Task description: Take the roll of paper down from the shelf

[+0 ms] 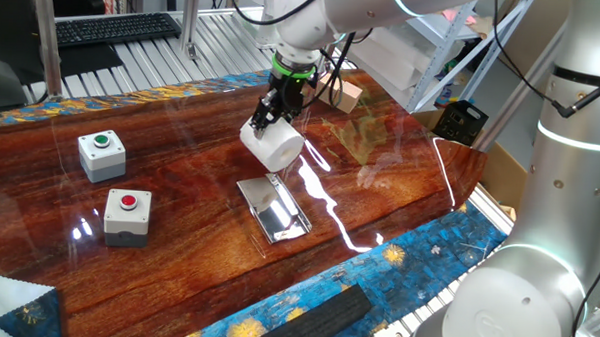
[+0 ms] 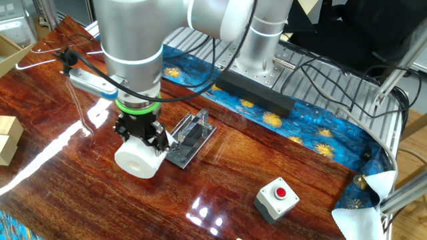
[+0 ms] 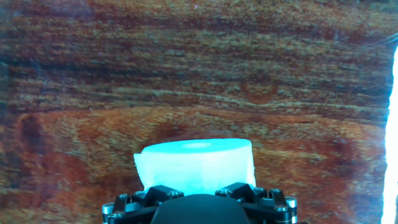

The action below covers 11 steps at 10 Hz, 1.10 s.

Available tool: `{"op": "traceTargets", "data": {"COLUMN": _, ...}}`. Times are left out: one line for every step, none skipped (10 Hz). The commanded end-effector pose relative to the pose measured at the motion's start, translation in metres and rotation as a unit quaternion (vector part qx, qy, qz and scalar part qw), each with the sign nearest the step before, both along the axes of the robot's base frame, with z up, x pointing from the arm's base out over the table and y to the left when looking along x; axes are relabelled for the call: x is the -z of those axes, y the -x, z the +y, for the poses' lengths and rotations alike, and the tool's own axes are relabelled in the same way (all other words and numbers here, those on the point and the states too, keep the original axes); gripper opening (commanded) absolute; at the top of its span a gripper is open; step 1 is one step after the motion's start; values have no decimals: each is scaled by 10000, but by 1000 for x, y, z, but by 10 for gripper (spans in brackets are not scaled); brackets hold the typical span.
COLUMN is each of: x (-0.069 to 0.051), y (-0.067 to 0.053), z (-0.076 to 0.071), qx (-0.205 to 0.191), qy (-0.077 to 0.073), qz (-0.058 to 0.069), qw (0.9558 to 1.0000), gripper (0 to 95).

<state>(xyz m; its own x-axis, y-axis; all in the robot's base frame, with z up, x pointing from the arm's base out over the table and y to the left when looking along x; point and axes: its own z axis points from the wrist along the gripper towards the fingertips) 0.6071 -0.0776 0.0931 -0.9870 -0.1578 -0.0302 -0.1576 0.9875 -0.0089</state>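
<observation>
While the hand (image 1: 273, 116) grips the roll of paper (image 1: 273, 145), the carry-off step is under way.
Next: lower it onto bare worktop (image 1: 380, 181) beside the shelf (image 1: 273, 208) below; roll probably airborne.

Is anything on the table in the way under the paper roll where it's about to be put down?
Nothing visible: the gripper holds the roll of paper beside the shelf, over bare wooden table.

One fixed view high across my table (image 1: 379, 191), the other opposite and nearer, both sharing the shelf (image 1: 274, 208), my hand view close, facing down.
</observation>
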Motion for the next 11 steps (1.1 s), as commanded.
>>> {"op": "traceTargets", "data": {"x": 0, "y": 0, "z": -7, "qx": -93, "qy": -10, "qz": -8, "qw": 10000, "gripper": 0}}
{"op": "traceTargets", "data": {"x": 1, "y": 2, "z": -13, "qx": -170, "qy": -12, "qz": 2, "qw": 9999, "gripper": 0}}
{"op": "traceTargets", "data": {"x": 1, "y": 3, "z": -18, "qx": -205, "qy": -25, "qz": 3, "qw": 9998, "gripper": 0}}
{"op": "traceTargets", "data": {"x": 2, "y": 6, "z": -23, "qx": -234, "qy": -32, "qz": 3, "qw": 9997, "gripper": 0}}
{"op": "traceTargets", "data": {"x": 3, "y": 8, "z": -27, "qx": -207, "qy": -34, "qz": -13, "qw": 9998, "gripper": 0}}
{"op": "traceTargets", "data": {"x": 4, "y": 11, "z": -33, "qx": -65, "qy": -21, "qz": -36, "qw": 10000, "gripper": 0}}
{"op": "traceTargets", "data": {"x": 5, "y": 13, "z": -38, "qx": 74, "qy": -25, "qz": -57, "qw": 10000, "gripper": 0}}
{"op": "traceTargets", "data": {"x": 5, "y": 15, "z": -42, "qx": 242, "qy": -39, "qz": -43, "qw": 9997, "gripper": 0}}
{"op": "traceTargets", "data": {"x": 5, "y": 17, "z": -45, "qx": 332, "qy": -43, "qz": -27, "qw": 9994, "gripper": 0}}
{"op": "traceTargets", "data": {"x": 6, "y": 18, "z": -47, "qx": 373, "qy": -46, "qz": -27, "qw": 9993, "gripper": 0}}
{"op": "traceTargets", "data": {"x": 7, "y": 20, "z": -50, "qx": 453, "qy": -53, "qz": -26, "qw": 9990, "gripper": 0}}
